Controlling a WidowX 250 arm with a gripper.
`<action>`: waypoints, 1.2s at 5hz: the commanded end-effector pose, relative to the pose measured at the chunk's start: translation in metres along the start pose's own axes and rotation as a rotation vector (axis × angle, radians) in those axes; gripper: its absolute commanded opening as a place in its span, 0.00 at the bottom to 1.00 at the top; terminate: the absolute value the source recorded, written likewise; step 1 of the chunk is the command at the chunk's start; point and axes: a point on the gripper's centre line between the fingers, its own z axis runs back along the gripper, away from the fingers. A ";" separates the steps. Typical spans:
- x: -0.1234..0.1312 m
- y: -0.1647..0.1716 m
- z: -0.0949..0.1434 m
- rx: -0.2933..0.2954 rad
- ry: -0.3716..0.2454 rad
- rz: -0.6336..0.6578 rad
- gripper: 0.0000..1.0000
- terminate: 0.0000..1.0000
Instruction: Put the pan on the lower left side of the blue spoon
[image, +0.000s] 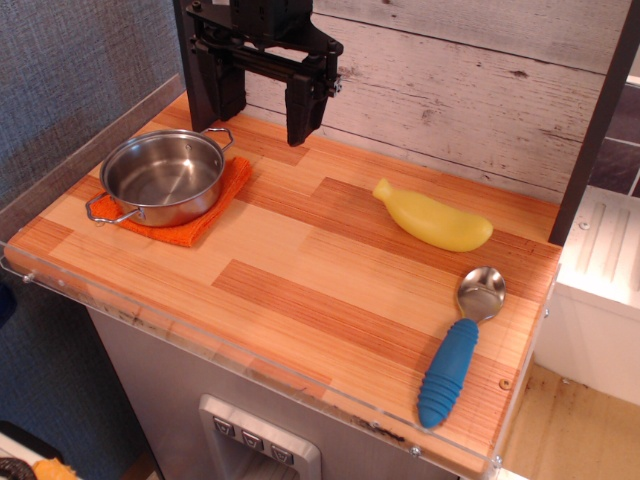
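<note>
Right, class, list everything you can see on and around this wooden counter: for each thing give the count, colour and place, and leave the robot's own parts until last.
pan: one, shiny steel with two wire loop handles, back left of the counter, sitting on the cloth
cloth: one, orange, under the pan at back left
banana: one, yellow, right of centre towards the back
blue spoon: one, metal bowl with ribbed blue handle, front right, handle pointing to the front edge
counter: one, striped light and reddish wood, with a clear strip along its front edge
claw: one, black, open, hanging above the counter to the right of the pan, holding nothing
</note>
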 end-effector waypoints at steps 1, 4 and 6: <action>0.000 0.000 0.000 0.000 0.000 0.000 1.00 0.00; -0.007 0.054 -0.048 0.089 0.058 0.004 1.00 0.00; -0.007 0.061 -0.087 0.009 -0.014 0.006 1.00 0.00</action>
